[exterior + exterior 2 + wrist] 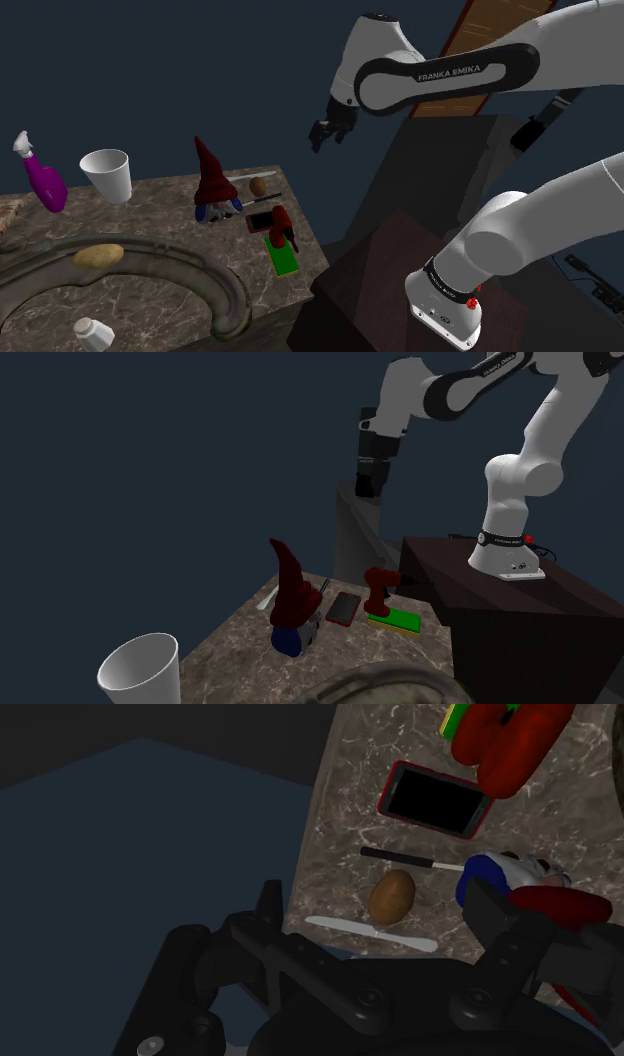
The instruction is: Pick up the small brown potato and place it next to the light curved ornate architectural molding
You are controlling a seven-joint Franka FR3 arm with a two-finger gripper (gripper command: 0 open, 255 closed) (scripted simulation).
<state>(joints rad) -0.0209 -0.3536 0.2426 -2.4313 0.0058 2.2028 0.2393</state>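
Pretty standard white Franka arm (520, 215): dark joint bands, FRANKA EMIKA lettering (447, 71) on a black panel, all-black gripper (320, 138), tiny red button (478, 291) by the base.

You can read one marking: "FRANKA EMIKA", in white letters on the dark band of the arm (430, 72), on the link just behind the gripper (322, 134). Small print on the base collar (445, 286) is illegible.
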